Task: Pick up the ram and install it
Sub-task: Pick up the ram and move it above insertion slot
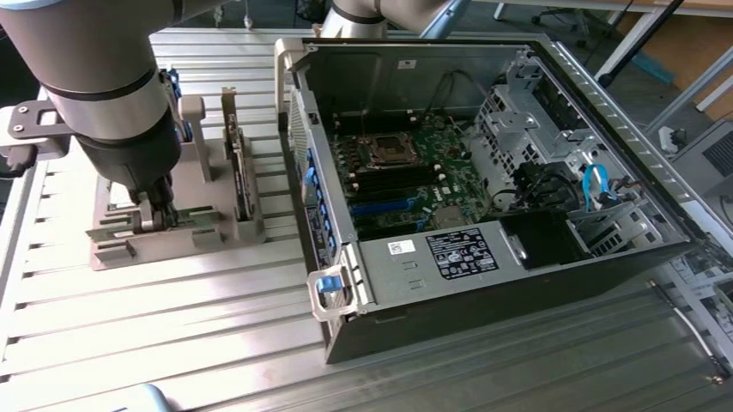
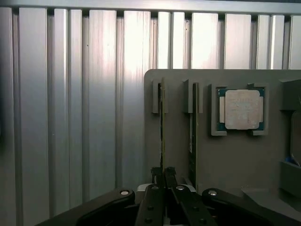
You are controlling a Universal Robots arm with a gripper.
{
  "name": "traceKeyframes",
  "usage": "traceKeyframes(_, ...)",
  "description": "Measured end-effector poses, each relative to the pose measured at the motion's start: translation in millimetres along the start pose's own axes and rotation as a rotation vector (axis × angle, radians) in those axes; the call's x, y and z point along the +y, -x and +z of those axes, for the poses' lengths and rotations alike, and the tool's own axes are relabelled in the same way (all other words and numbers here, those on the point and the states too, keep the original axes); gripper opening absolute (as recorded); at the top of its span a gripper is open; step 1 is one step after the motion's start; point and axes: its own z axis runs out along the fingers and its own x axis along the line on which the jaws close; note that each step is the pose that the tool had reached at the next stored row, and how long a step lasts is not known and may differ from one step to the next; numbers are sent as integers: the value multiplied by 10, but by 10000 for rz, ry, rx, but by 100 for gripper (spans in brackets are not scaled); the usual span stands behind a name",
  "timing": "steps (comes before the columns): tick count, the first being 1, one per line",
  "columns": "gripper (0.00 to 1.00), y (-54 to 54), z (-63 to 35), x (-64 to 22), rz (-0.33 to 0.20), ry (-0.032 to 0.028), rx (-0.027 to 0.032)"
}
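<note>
Nearest the lens sat the claw [image 2: 162,175]: black, matte metal linkages studded with small bolt heads, its two slim fingers [image 2: 155,173] drawn narrow and pinched on the middle of the ram [image 2: 162,122]. The ram was held on its long edge just above its slot in a flat grey holder [image 2: 225,160], so it showed edge-on as a thin dark green line. Its long axis ran straight out on both sides of the claw, and its far end was just above two raised grey posts. Just beside it, apart and parallel, a second stick [image 2: 193,127] stood the same way in its own slot. Farther out to that side, a square silver CPU chip [image 2: 241,109] on a green border lay flat in a shallow recess.

The holder rested on the desk [image 2: 70,117] — ribbed, brushed aluminium slats with long bright reflections.

In the exterior view the thick grey arm [image 1: 103,94] reached down, with the claw low over the holder. An expansion card [image 1: 239,172] with a metal bracket stood upright near the claw, toward the exterior view's right. Well beyond that lay an open computer case [image 1: 458,283] — dark sheet-metal walls around a green motherboard [image 1: 418,163].
</note>
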Motion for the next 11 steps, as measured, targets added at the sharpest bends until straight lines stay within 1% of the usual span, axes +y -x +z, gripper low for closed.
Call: traceKeyframes(11, 12, 3, -130, 1, 0, 2, 0)
